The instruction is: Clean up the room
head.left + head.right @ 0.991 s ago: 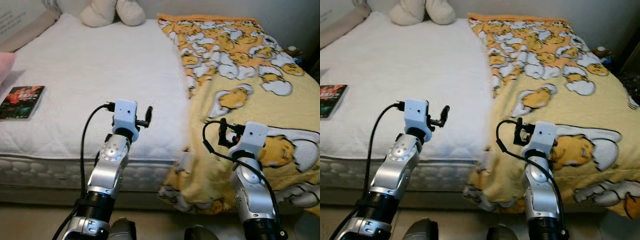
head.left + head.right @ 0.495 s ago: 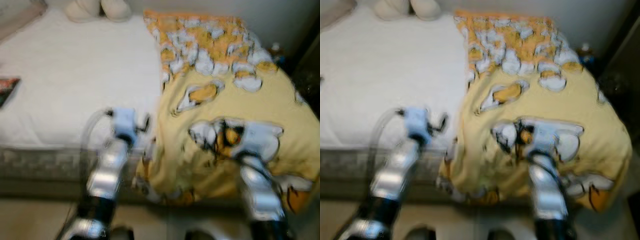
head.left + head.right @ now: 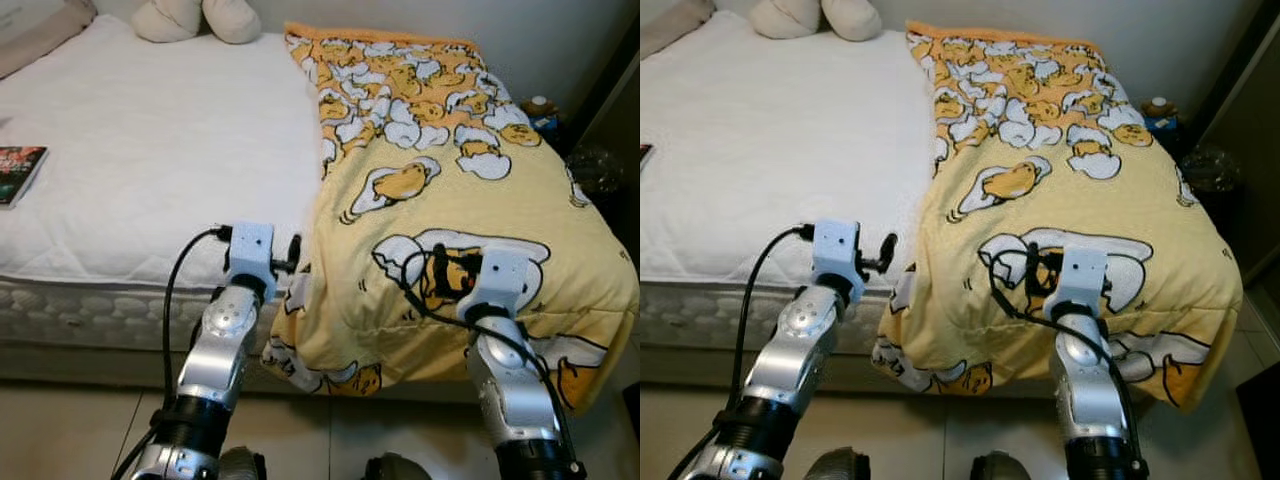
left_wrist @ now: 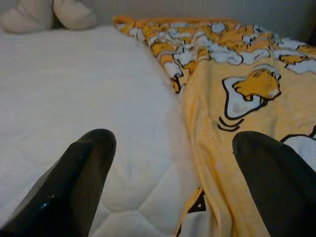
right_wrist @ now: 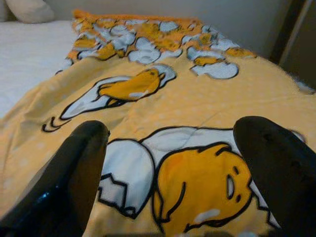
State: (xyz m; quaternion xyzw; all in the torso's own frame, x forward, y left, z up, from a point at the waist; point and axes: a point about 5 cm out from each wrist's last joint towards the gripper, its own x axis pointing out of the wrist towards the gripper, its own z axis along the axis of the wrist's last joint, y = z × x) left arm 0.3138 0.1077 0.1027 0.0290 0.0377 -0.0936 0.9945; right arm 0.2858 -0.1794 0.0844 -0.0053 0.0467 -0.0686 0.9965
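Note:
A yellow blanket printed with egg cartoons covers the right half of the bed and hangs over its front edge. The white mattress lies bare on the left half. My left gripper is open at the mattress's front edge, just left of the blanket's hanging corner; the left wrist view has its fingers wide apart with mattress and blanket beyond. My right gripper is open just over the blanket near the front edge, and its fingers frame the egg print.
A book lies at the mattress's left edge. Cream plush toys and a pillow sit at the head. A small bottle and dark furniture stand right of the bed. Tiled floor runs along the front.
The whole picture has shifted left and pulled back after a blurred moment, so the camera has turned rightward. Both grippers stay open, now level with the bed's front edge by the blanket.

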